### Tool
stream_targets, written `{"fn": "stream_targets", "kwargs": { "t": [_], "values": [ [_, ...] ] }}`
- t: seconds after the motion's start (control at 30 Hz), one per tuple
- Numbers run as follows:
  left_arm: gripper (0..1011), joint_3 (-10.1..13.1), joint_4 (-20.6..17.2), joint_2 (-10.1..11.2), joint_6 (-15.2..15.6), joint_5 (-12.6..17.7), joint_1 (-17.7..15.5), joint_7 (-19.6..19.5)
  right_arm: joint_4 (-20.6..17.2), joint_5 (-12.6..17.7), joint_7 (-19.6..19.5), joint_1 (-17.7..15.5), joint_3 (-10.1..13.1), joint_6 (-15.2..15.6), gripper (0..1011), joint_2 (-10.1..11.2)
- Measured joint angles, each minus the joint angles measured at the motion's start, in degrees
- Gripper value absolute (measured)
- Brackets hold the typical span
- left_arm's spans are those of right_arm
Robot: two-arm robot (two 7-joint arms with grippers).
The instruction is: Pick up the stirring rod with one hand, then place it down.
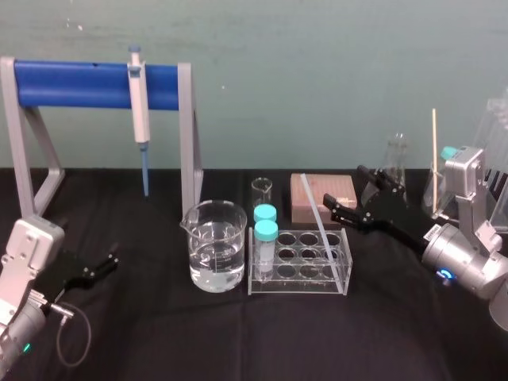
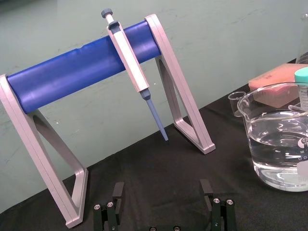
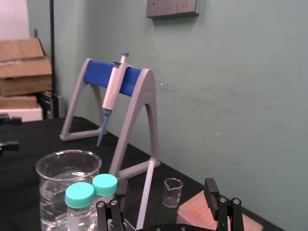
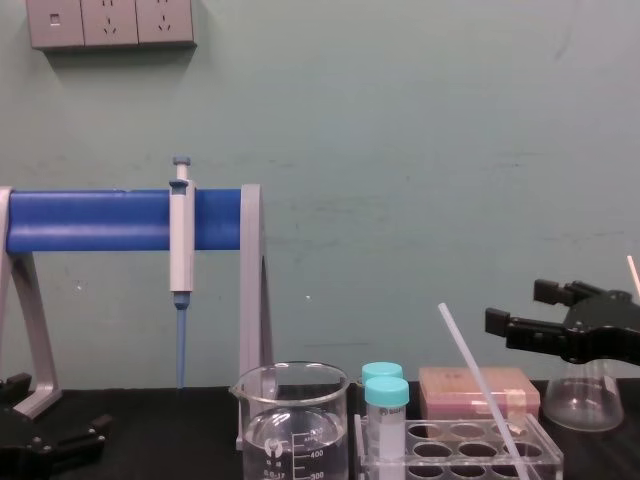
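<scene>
Two pincers are seen, both spread. The rod (image 1: 321, 226) is propped at a tilt in the clear rack (image 1: 298, 287), its lower end lodged at the front right corner and its top leaned back and to the left. The right pincer (image 1: 342, 185) is held above the pink box (image 1: 300, 202), near the rod's upper end but apart from it, with nothing between its fingers. Two capped tubes (image 1: 264, 242) are stood at the rack's left side, and a beaker (image 1: 214, 254) of water is set just beside it. The left pincer (image 1: 99, 266) is parked low over the counter (image 1: 159, 341) by the stand (image 1: 95, 85), well apart from the rack.
</scene>
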Motion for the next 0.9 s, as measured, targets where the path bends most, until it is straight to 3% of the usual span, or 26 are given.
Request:
{"fn": "stream_targets", "kwargs": {
  "t": [0.23,0.57,0.9],
  "values": [
    [1000,0.00,0.00,0.00,0.00,0.00,0.00,0.00,7.13,2.84,7.07,3.97,0.40,1.60,1000,-2.47],
    [1000,0.00,0.00,0.00,0.00,0.00,0.00,0.00,18.86,3.89,15.34,10.32,0.05,3.46,1000,-6.52],
    [1000,0.00,0.00,0.00,0.00,0.00,0.00,0.00,29.23,4.14,21.17,15.50,-0.01,4.36,1000,-9.96]
  ]
}}
